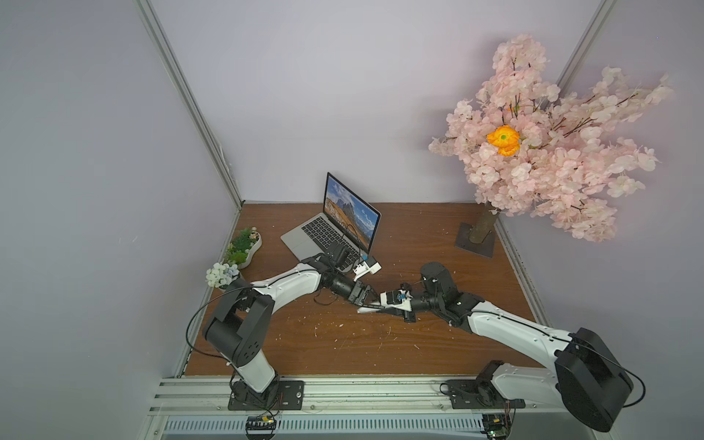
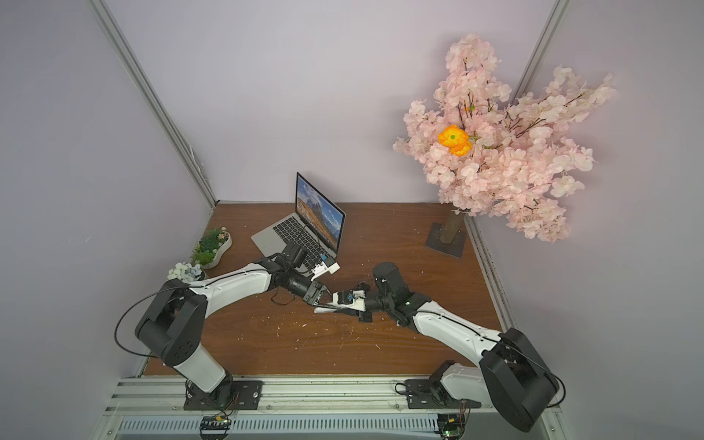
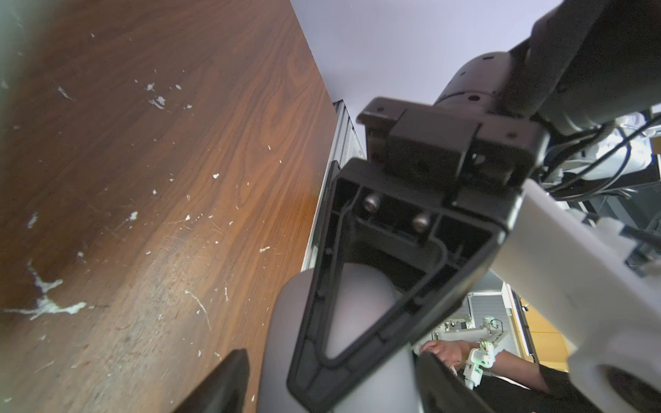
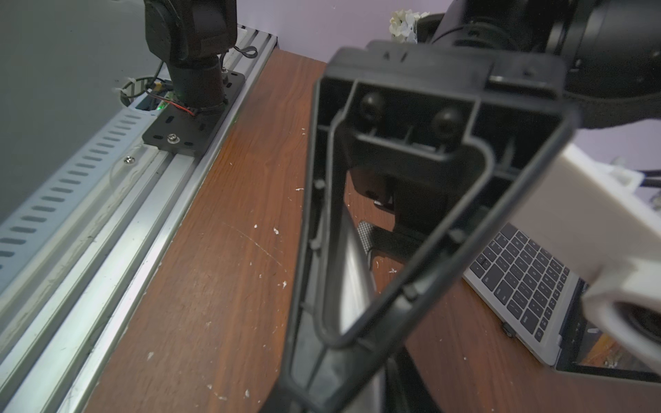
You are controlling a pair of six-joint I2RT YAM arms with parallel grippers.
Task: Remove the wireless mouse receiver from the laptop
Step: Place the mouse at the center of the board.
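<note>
The left gripper (image 1: 365, 298) and the right gripper (image 1: 379, 307) are pictured meeting nose to nose above the middle of the table (image 1: 419, 343), with a silver-grey mouse (image 3: 277, 357) between them. In the left wrist view the left fingers (image 3: 221, 386) are shown spread to either side of the mouse, with a sliver of wood visible beside one of them. The right jaws are pressed onto the mouse. The laptop (image 1: 304, 238) is set open well behind the two arms. In the right wrist view a small dark stub, taken for the receiver (image 4: 506, 329), is seen seated in the laptop's side edge near the hinge. The removal itself is judged not yet begun, and a hand-over of the mouse appears to be in hand. One gripper would next have to be freed and brought to that edge, where a fine pinch and a straight outward pull would be called for.
</note>
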